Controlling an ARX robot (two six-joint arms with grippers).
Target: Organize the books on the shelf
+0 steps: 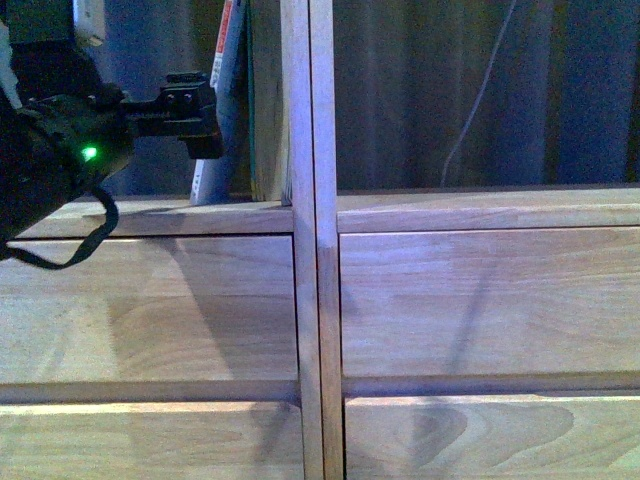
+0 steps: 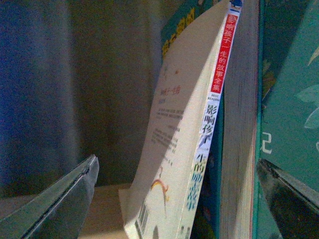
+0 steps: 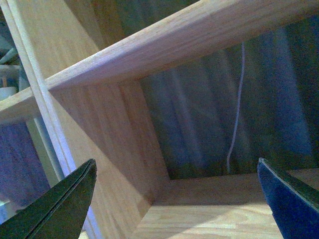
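The white paperback (image 2: 174,164) with a red-topped spine leans tilted against the upright teal book (image 2: 286,114), whose pale pages face me. Both stand on a board of the light-wood shelf (image 1: 310,250), just left of its central double divider, where the white paperback (image 1: 222,90) and teal book (image 1: 268,100) also show in the front view. My left gripper (image 2: 177,164) is open, its fingers spread either side of the two books and holding nothing. It reaches in from the left in the front view as the left gripper (image 1: 195,110). My right gripper (image 3: 175,164) is open, facing a bare compartment floor (image 3: 209,214).
Plain drawer fronts (image 1: 480,300) fill the shelf below the open compartments. A dark curtain with a thin white cable (image 3: 237,114) hangs behind the backless shelf. An upright side panel (image 3: 99,129) stands close beside the right gripper. A black cable (image 1: 70,255) loops below the left arm.
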